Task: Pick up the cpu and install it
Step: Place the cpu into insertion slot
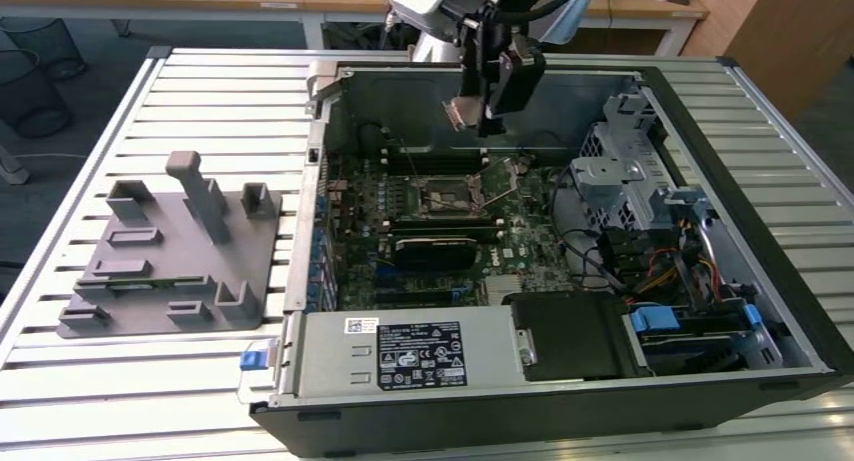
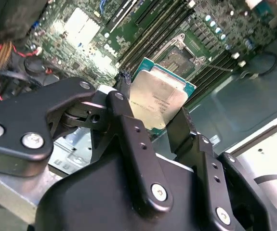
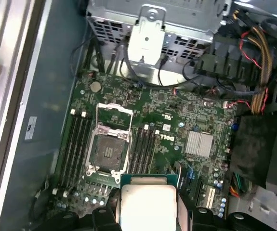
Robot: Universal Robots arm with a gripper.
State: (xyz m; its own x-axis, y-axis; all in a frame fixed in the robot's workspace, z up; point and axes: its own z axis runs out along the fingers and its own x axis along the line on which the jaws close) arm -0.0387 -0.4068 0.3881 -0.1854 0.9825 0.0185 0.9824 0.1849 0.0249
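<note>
- Your pincer (image 2: 152,115) is closed on the cpu (image 2: 161,94), which sits between its fingers, held by two opposite edges.
- The open socket (image 3: 108,151) lies below the pincer and off to one side, well apart, with its frame raised.
- An edge grip this thin may let the chip tilt or slip.
- If you seat it skewed or offset, the socket's contacts will likely bend.

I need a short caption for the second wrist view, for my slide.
The tool holds the cpu by its edges above the motherboard, the socket beyond it.
</note>
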